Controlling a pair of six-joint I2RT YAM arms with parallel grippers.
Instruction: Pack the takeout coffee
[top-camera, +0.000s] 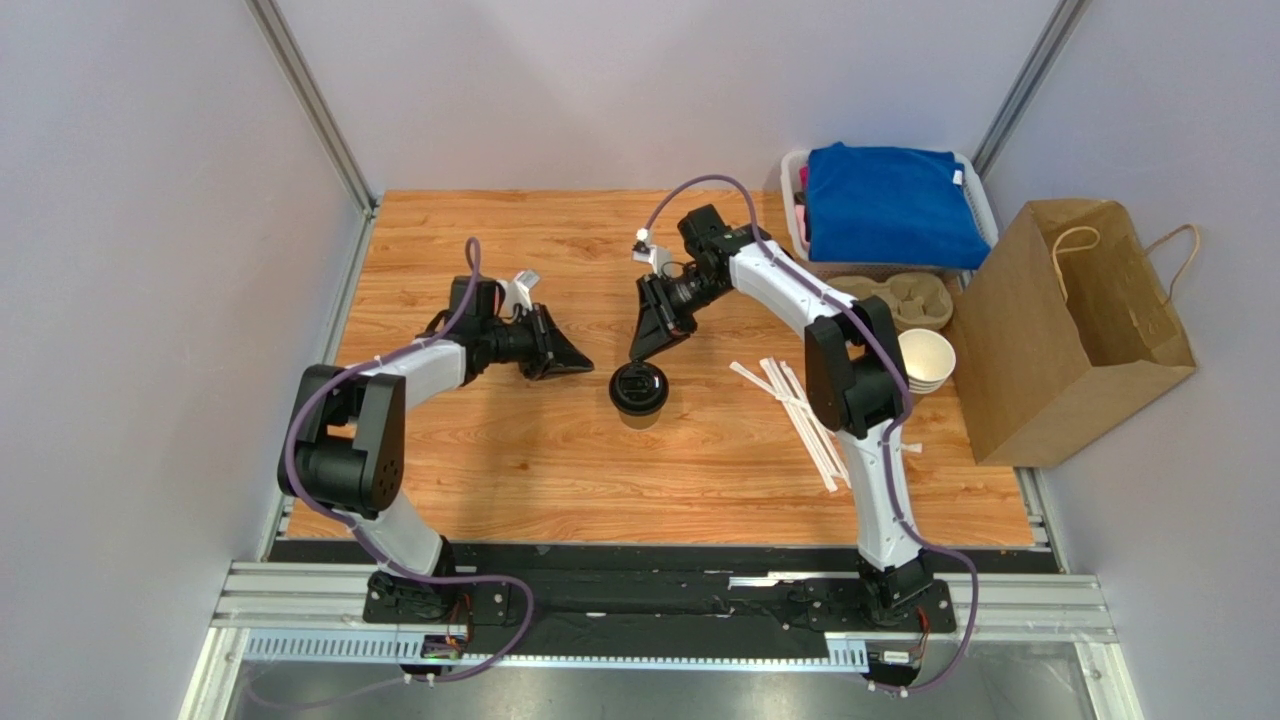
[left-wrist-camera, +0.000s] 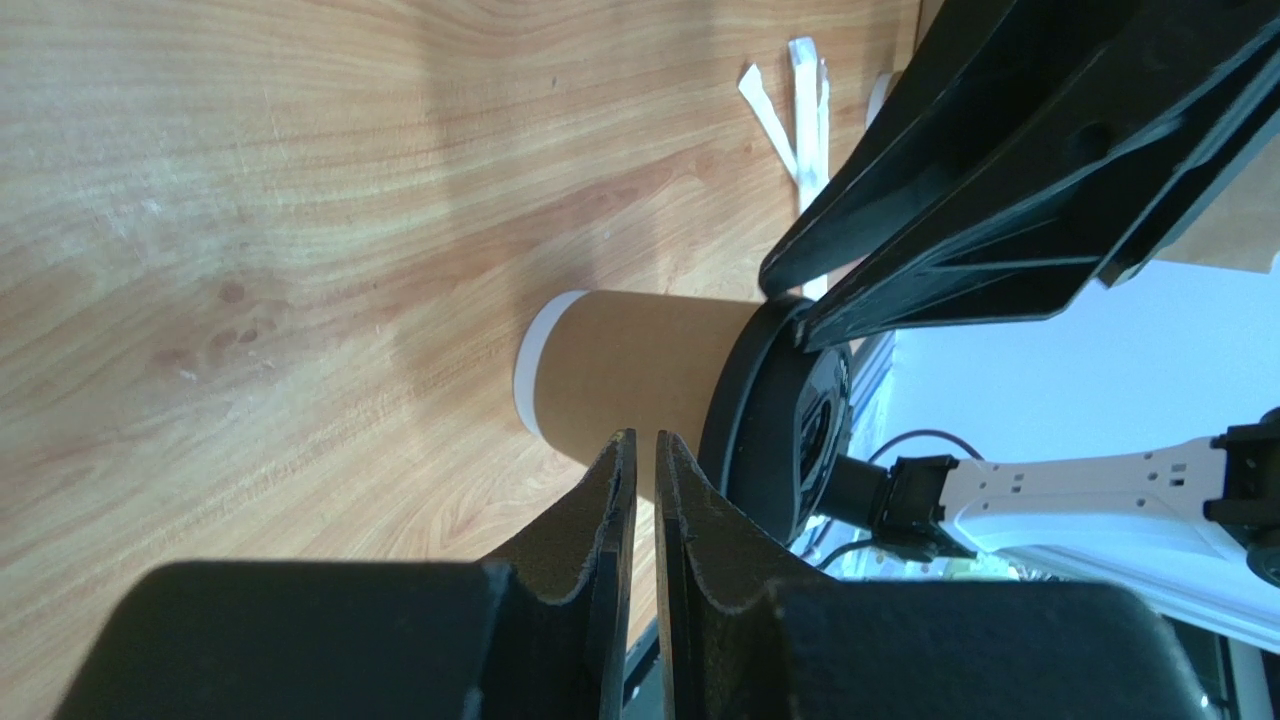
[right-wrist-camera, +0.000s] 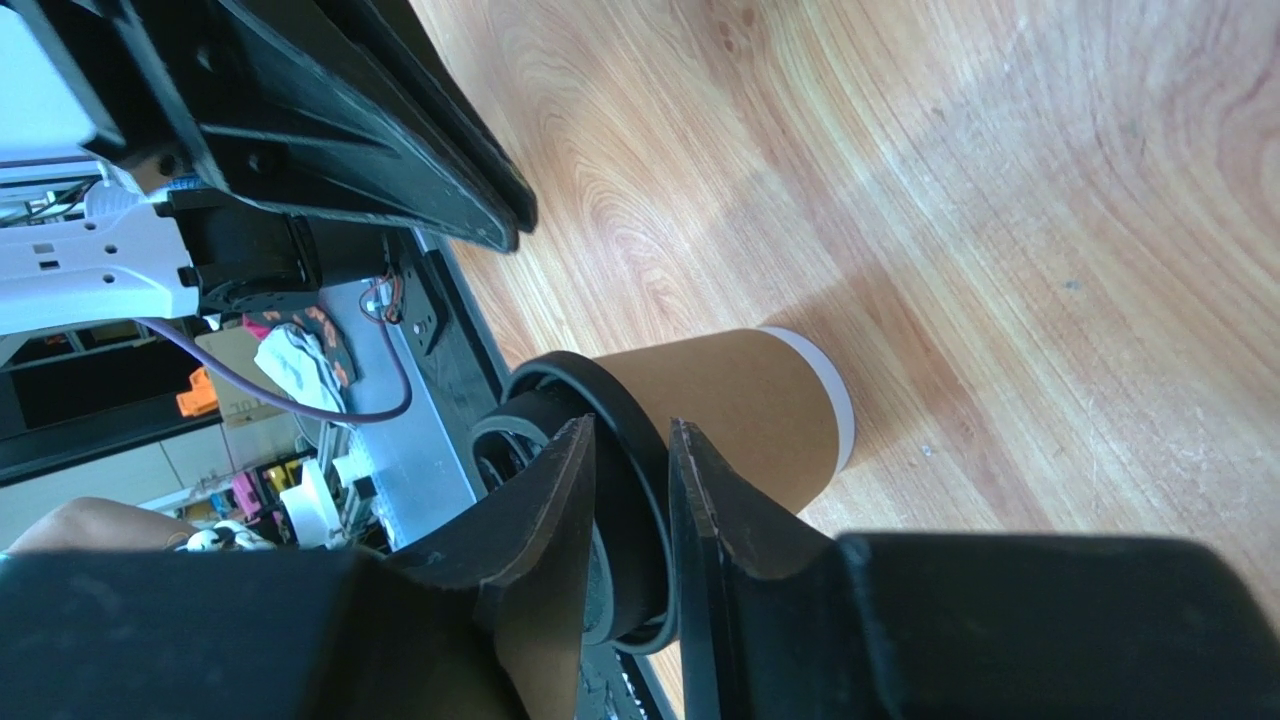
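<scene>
Left fingers nearly together, empty, just beside the coffee. Right fingers slightly parted astride its lid; impossible to tell whether gripping. Upright at mid-worktop.

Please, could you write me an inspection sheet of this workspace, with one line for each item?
Surface: wooden table, no spill seen.
Job's things: lidded cup upright at the centre.
Clutter: straws loose right of the cup; cup stack and carrier at the right edge; bin with blue cloth at the far right corner.
Claws: left claw almost shut, empty, beside the cup; right claw narrowly apart at the cup's top rim, grip unclear.
Cables: purple cable along each arm, clear of the cup.
Surroundings: open paper bag right of the table; grey walls.
</scene>
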